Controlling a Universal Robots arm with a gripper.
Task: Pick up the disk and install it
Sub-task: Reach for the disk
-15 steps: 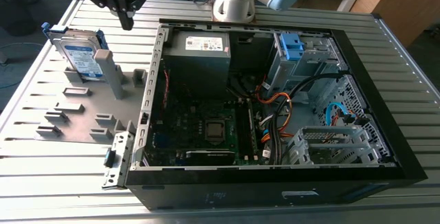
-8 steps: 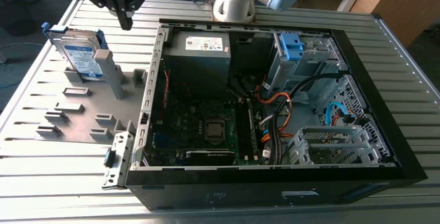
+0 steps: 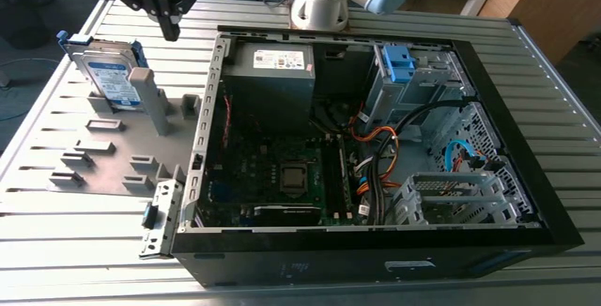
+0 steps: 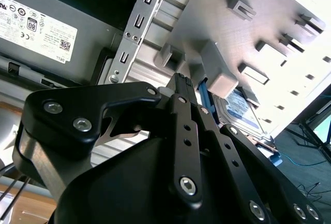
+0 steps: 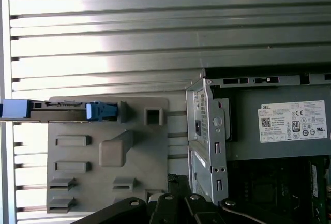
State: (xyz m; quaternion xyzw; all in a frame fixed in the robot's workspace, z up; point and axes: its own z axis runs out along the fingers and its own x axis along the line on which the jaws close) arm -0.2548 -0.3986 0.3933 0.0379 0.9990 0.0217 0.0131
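Presently the gripper (image 3: 171, 33) hangs above the table (image 3: 56, 250), over the gap between the disk (image 3: 105, 75) and the open case (image 3: 554, 179). Its jaws appear closed on each other and hold nothing.

Disk position: on edge in the grey fixture (image 3: 103, 165), at the exterior view's left of the case, propped against a grey post (image 3: 143, 84). In the first wrist view the disk (image 5: 62, 109) is seen edge-on, with blue rails at both ends. It is near the gripper but clear of it.

Probable faults:
- Collision. With the jaws closed, a descent onto the disk would likely strike its top edge instead of straddling it.
- Tipping. The disk stands on a narrow edge, so an off-centre contact could push it off the post or jam it in the fixture.
- Slip. A grip on the plastic rails instead of the metal body may give way under load.
- Snagging. Cables (image 3: 376, 144) run across the interior beside the drive cage, which holds a blue bracket (image 3: 398, 63). A tilted disk could catch on them or on the case wall.
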